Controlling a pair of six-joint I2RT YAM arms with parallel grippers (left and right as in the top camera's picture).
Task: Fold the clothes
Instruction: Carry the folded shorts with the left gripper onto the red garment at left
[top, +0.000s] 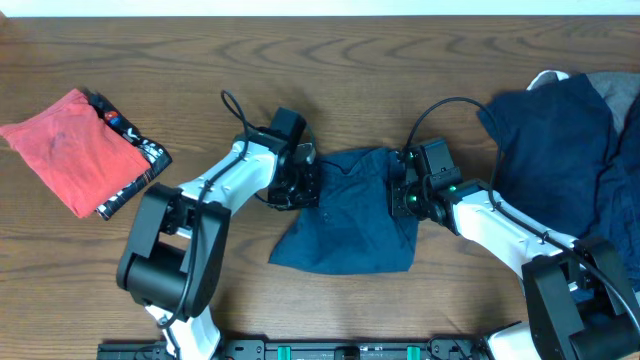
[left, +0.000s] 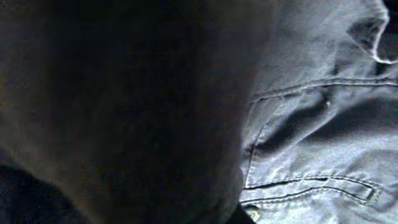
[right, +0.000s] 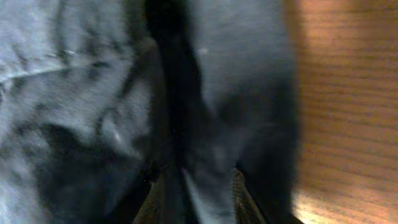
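A dark blue garment (top: 350, 215) with stitched pocket seams lies in the middle of the table, partly folded. My left gripper (top: 305, 187) is at its upper left edge. In the left wrist view a dark fold of cloth hides the fingers, with the garment (left: 323, 124) filling the right side. My right gripper (top: 400, 197) is at the garment's upper right edge. In the right wrist view its two fingers (right: 196, 180) are part open at a fold of the blue garment (right: 81, 93).
A folded red garment (top: 70, 145) lies on a black patterned one (top: 135, 165) at the far left. A pile of dark blue and grey clothes (top: 565, 140) sits at the right edge. Bare wooden table (top: 300, 70) lies behind.
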